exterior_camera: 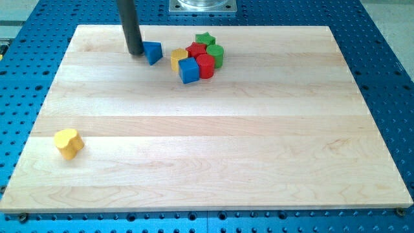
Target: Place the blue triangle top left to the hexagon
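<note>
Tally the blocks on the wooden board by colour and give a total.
Blue: 2, blue triangle, blue cube
Yellow: 2, yellow hexagon, yellow heart
Red: 2, red cylinder, red star
Green: 2, green star, green cylinder
Total: 8

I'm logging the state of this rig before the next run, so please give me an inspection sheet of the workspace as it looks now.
Surface: pale wooden board on a blue perforated table.
Job's things: blue triangle near the view's top, left of the cluster; yellow hexagon at the cluster's left edge, apart from the triangle.
Clutter: blue cube, red cylinder, red block, green cylinder and green star packed together; yellow heart alone at the view's lower left.
Claw: none; my tip sits just left of the blue triangle, touching or nearly so.
Cables: nothing seen.
Surroundings: grey metal base plate at the view's top.
</note>
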You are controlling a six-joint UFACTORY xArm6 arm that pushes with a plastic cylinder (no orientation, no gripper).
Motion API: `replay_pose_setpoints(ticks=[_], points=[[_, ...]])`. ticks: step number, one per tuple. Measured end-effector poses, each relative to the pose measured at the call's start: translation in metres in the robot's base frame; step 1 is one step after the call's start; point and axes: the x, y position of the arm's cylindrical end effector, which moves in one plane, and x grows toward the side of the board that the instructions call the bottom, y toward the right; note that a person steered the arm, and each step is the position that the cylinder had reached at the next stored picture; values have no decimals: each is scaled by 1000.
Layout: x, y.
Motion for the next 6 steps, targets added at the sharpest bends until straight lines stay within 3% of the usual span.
replay_pose_setpoints(ticks=[1, 2, 4, 6], points=[[-14, 19], [-15, -27], [-9, 28], [-1, 13]])
